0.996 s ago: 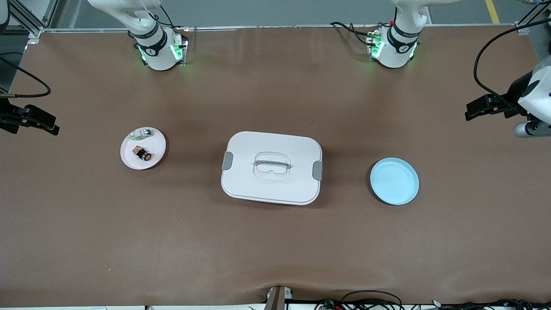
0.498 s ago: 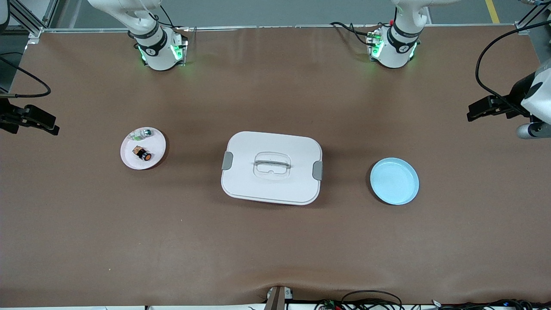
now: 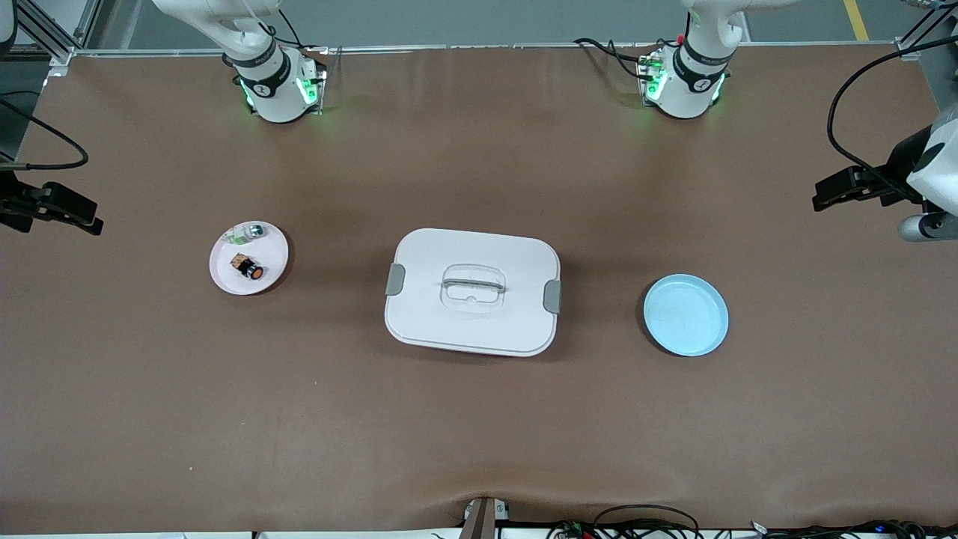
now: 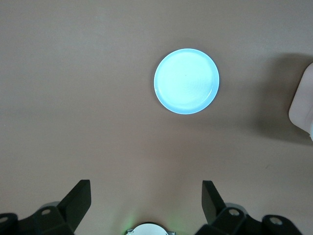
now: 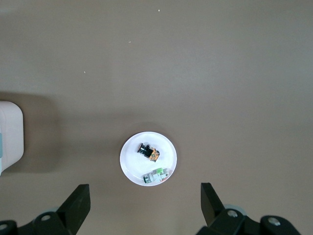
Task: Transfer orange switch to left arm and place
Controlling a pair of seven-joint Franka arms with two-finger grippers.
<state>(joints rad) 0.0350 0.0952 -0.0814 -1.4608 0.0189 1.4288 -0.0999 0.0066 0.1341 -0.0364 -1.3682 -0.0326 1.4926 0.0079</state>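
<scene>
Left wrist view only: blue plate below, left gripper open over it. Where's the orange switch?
Observer: The orange switch lies on the pink plate, toward the right arm's end of the table.
Operator: Alone on it?
Observer: No. A clear-silver switch with a green part shares that plate, farther from the front camera.
Operator: Right gripper?
Observer: The right gripper is open, empty, up in the air over the table by the pink plate.
</scene>
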